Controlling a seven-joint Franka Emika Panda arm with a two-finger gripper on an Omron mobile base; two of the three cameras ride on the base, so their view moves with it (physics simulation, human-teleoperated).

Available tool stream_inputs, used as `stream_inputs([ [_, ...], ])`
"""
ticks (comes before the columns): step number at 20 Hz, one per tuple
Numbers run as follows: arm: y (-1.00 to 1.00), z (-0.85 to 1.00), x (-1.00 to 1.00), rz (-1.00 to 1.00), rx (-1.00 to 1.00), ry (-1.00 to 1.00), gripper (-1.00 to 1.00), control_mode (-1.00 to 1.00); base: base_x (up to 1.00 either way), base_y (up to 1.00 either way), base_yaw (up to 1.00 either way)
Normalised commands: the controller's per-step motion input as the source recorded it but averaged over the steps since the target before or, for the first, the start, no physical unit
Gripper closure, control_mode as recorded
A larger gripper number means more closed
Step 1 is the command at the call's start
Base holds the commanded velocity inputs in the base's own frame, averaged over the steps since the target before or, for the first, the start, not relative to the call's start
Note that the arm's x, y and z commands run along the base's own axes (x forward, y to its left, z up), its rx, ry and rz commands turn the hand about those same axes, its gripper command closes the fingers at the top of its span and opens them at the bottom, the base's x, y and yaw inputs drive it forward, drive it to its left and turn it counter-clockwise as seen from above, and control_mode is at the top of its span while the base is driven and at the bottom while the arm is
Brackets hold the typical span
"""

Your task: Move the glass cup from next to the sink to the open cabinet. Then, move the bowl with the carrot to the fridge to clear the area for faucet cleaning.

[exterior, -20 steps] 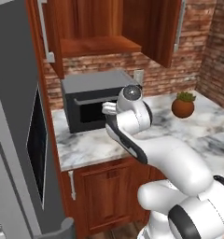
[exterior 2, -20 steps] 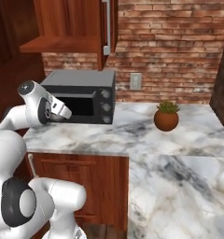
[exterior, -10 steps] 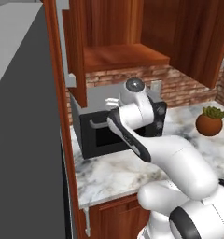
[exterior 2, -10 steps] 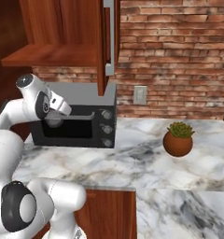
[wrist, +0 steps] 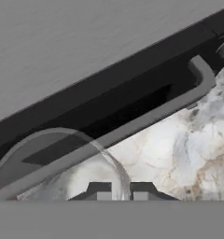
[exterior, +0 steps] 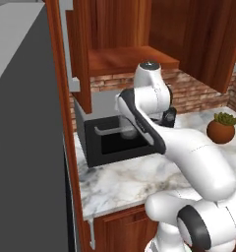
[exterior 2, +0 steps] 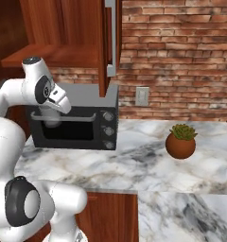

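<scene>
A simulated kitchen corner, told from left to right. At the far left of the left base view stands a tall flat grey panel, the side of the fridge (exterior: 26, 123), with a reddish-brown wooden upright just beside it. Next comes the open cabinet (exterior: 132, 59) on the wall, reddish-brown wood with a plain wood shelf, its door (exterior 2: 110, 45) swung out and seen edge-on in the right base view. Below it a black microwave (exterior 2: 94, 125) with a grey top and a silver bar handle sits on the surface (exterior 2: 148, 160), which is white marble with grey and tan veins, over wooden lower cupboards.

The white arm reaches in front of the microwave door. The hand (wrist: 117, 191) points down and toward the microwave; its two dark finger tips stand nearly together, pinched on the rim of the glass cup (wrist: 62, 163). The clear tumbler hangs in front of the microwave door, below the cabinet shelf and above the marble; in the left base view it shows as a faint pale shape (exterior: 128, 129) by the handle.

Further right, a red brick wall (exterior 2: 181, 52) backs the surface, with a pale wall outlet (exterior 2: 143, 96) on it. A round terracotta pot with a small green plant (exterior 2: 180, 141) stands on the marble, well apart from the microwave.
</scene>
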Motion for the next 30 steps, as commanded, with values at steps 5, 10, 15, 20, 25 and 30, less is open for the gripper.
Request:
stream_inputs([
  [5, -0.23, 0.81, -0.88, -0.06, 0.2, -0.24, 1.0, -1.0, 0.0, 0.0, 0.0],
  [10, -0.01, 0.81, -0.74, -0.1, 0.04, -0.53, 1.0, -1.0, 0.0, 0.0, 0.0],
  [15, 0.0, 0.87, -0.2, -0.17, 0.02, -0.48, 1.0, -1.0, 0.0, 0.0, 0.0],
  [20, 0.0, 0.92, -0.03, -0.17, 0.08, -0.23, 1.0, -1.0, 0.0, 0.0, 0.0],
  [25, -0.05, 0.81, 0.06, -0.05, 0.12, 0.0, 1.0, -1.0, 0.0, 0.0, 0.0],
  [30, -0.04, 0.01, 0.02, 0.0, 0.0, 0.0, 1.0, -1.0, 0.0, 0.0, 0.0],
])
